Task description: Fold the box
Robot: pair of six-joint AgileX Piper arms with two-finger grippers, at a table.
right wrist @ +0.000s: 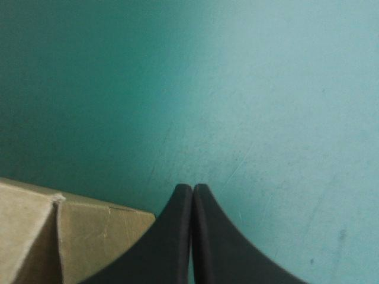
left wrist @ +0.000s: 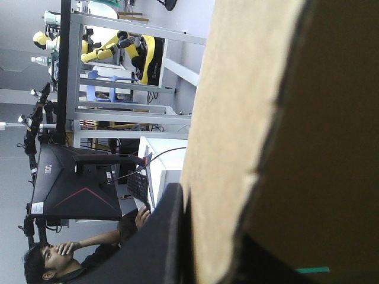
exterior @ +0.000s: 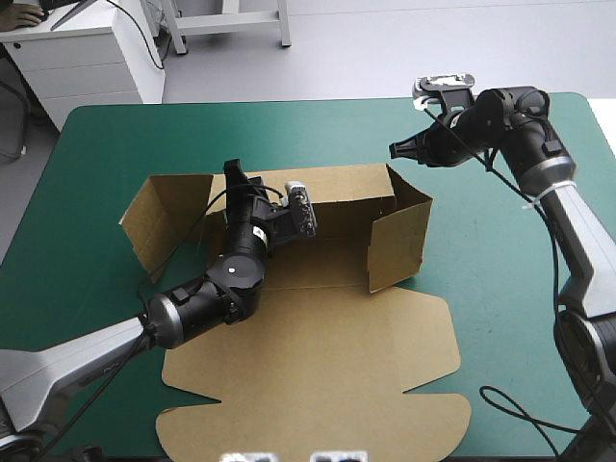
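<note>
**High view: box part-erected, left gripper clamped on its rear wall**

1. Location of item. The brown box (exterior: 318, 366) lies at the middle of the teal-green cover (exterior: 115, 135). Its rear wall and right side wall stand raised. The left side panel leans outward, not upright. The lid lies flat on the cover, reaching toward the table's near edge.

2. Left gripper (exterior: 234, 178). The arm enters from the near left and crosses the box floor to the rear wall, near that wall's left end. In the left wrist view the box (left wrist: 237, 118) fills the space between the two black fingers of the left gripper (left wrist: 213, 236). The fingers are pressed together with the board held between them.

3. Right gripper (exterior: 397, 150). It is positioned over bare cover by the far right corner of the box, pointing toward the table's left. In the right wrist view the fingers of the right gripper (right wrist: 192, 195) meet in one pointed arch with nothing between them. A corner of the box (right wrist: 89, 236) shows just beside them, against the cover (right wrist: 237, 89). Whether the gripper touches the board cannot be determined.
</note>
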